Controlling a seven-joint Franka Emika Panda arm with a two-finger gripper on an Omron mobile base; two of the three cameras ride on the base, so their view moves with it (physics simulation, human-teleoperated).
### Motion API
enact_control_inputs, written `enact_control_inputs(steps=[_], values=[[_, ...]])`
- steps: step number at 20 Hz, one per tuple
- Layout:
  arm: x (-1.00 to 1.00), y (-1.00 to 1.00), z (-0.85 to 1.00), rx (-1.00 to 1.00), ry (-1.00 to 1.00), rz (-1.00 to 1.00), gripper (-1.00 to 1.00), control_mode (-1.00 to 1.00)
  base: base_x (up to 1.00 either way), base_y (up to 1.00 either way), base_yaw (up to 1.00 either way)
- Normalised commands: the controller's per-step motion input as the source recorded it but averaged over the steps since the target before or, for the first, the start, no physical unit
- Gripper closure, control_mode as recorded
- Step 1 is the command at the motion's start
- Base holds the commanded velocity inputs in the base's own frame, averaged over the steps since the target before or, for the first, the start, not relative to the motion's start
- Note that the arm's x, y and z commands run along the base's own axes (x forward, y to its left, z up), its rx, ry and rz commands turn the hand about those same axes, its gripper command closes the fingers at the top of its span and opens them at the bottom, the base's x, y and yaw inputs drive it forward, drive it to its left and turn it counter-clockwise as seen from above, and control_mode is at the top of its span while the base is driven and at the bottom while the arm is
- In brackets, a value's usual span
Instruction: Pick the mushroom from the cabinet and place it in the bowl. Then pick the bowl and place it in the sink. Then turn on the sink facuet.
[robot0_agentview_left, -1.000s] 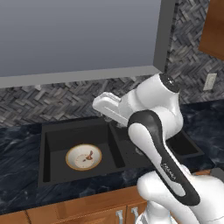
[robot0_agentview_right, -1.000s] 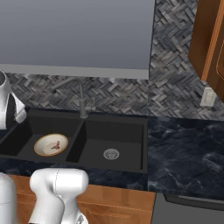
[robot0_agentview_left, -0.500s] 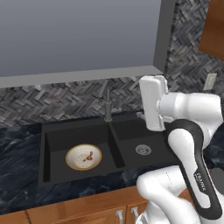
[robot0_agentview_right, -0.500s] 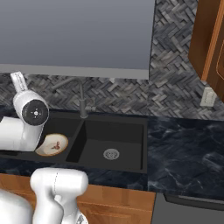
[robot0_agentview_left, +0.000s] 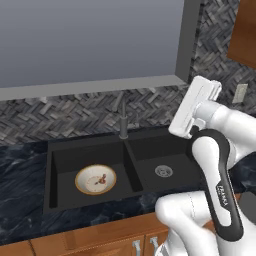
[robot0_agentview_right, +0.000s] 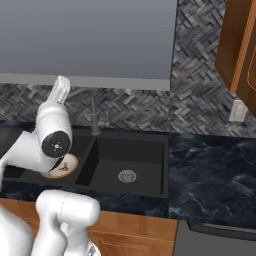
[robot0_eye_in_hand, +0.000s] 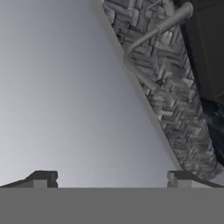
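Mushroom (robot0_agentview_left: 102, 178) is lying in bowl (robot0_agentview_left: 95, 179), bowl is sitting in left sink (robot0_agentview_left: 65, 160) basin. Hand (robot0_eye_in_hand: 111, 178) is hovering wide open, empty, facing faucet (robot0_agentview_left: 123, 117); lever remaining.

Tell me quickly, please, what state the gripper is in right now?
Gripper: open, fingertips spread wide apart, holding nothing.
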Motion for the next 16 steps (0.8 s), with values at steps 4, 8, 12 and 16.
enact_control_inputs(steps=[4,8,12,16], values=[[0.73,-0.71,-0.49,0.81,0.52,-0.01,-1.00,-1.00,0.00,0.00,0.00],[0.95,-0.69,-0.92,0.67,0.48,0.05,-1.00,-1.00,0.00,0.00,0.00],[0.95,-0.30,-0.67,0.47,0.29,0.29,-1.00,-1.00,0.00,0.00,0.00],[0.99,-0.02,-0.45,0.18,0.09,0.27,-1.00,-1.00,0.00,0.00,0.00]])
